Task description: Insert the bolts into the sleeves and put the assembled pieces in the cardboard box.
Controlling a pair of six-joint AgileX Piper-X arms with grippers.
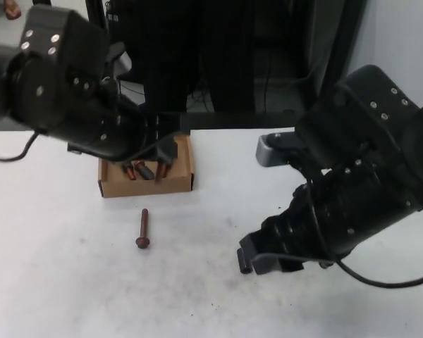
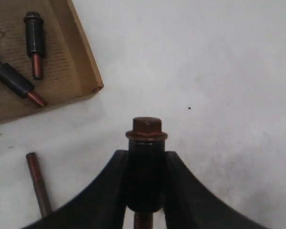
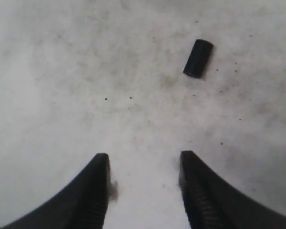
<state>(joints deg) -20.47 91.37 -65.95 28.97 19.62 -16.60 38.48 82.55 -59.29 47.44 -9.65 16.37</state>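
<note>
L gripper (image 2: 147, 160) clamps copper hex bolt in black cylindrical sleeve (image 2: 146, 131) beside brown cardboard box (image 2: 82, 53). Boxing step, I judge: next needs shift over box, then release. R gripper (image 3: 143, 164) splayed, empty.

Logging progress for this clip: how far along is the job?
Done: at least two copper bolts in black sleeves lie in the brown cardboard box. In hand: the left gripper holds another assembled piece. Left: one bare copper bolt and, by the open right gripper, one black sleeve lie loose on the white bench.
</note>
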